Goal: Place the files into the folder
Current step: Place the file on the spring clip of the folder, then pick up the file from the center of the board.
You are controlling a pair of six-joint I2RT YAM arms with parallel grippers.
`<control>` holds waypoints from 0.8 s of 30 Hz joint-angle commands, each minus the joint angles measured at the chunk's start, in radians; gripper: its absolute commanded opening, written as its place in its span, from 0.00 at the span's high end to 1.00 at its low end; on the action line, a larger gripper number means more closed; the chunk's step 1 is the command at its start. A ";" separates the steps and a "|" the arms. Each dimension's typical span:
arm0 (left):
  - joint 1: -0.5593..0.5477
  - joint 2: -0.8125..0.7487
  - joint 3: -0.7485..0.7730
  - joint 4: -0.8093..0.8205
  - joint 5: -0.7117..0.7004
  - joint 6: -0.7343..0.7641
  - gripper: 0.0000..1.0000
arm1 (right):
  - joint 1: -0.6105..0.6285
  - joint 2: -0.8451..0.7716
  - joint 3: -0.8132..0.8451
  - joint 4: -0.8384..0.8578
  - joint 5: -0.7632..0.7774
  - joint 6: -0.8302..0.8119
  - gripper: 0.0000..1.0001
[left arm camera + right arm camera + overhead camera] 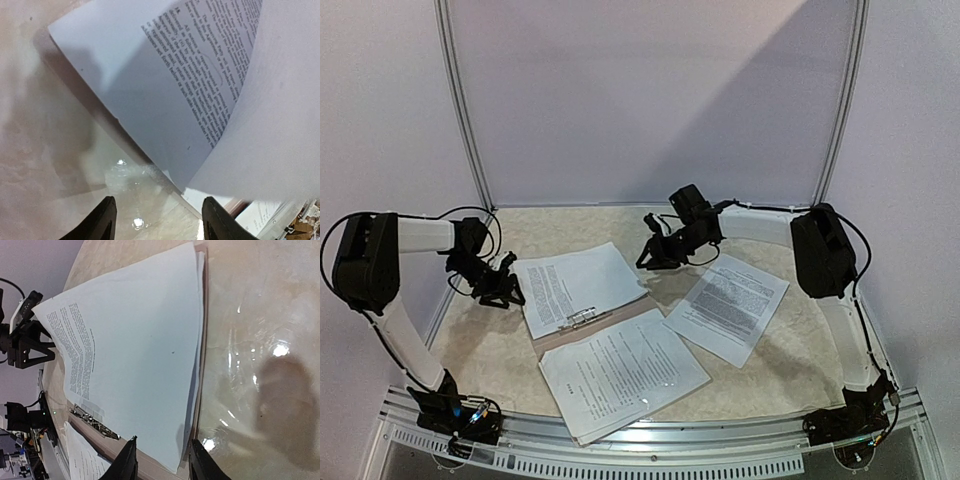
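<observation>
**Open folder with papers, both arms at the far stack.** The folder [655, 297] lies open and flat on the table [500, 350], with its metal clip [582, 318] along the centre fold. A far stack [575, 283] of printed sheets covers the far leaf and a near stack [620, 372] covers the near leaf. Only a brown strip at the fold and a patch at the right edge are left showing. A loose stack [728, 305] lies on the table just beside the folder's right edge and appears to be the one not yet filed.

The left gripper [498, 287] sits low at the left edge of the far stack, and the right gripper [653, 258] sits at its right corner. With one arm on each side, the placing suits steadying or squaring the sheets against the clip.

In the left wrist view the fingers [106, 222] are apart with nothing between them. The sheet ahead bows up off the table and does not lie flat. In the right wrist view the fingers [129, 462] are also apart. The stack's corner and the folder's edge lie in the gap, probably unpinched, though contact cannot be confirmed.

Hidden or unclear:
- Most of both folder leaves is under paper.
- Whether the clip grips any sheet cannot be seen.
- The sheet count of each stack cannot be judged.
- The wrist views cut off the near stack.
</observation>
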 commanded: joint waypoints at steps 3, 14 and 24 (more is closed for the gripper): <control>0.036 -0.049 0.043 -0.013 -0.018 0.000 0.42 | -0.012 -0.017 0.035 -0.041 0.119 0.050 0.67; 0.057 -0.129 0.096 -0.012 -0.056 0.042 0.44 | -0.175 -0.352 -0.327 -0.052 0.387 0.141 0.61; -0.190 -0.096 0.338 -0.095 -0.043 0.158 0.44 | -0.433 -0.661 -0.859 -0.023 0.459 0.250 0.49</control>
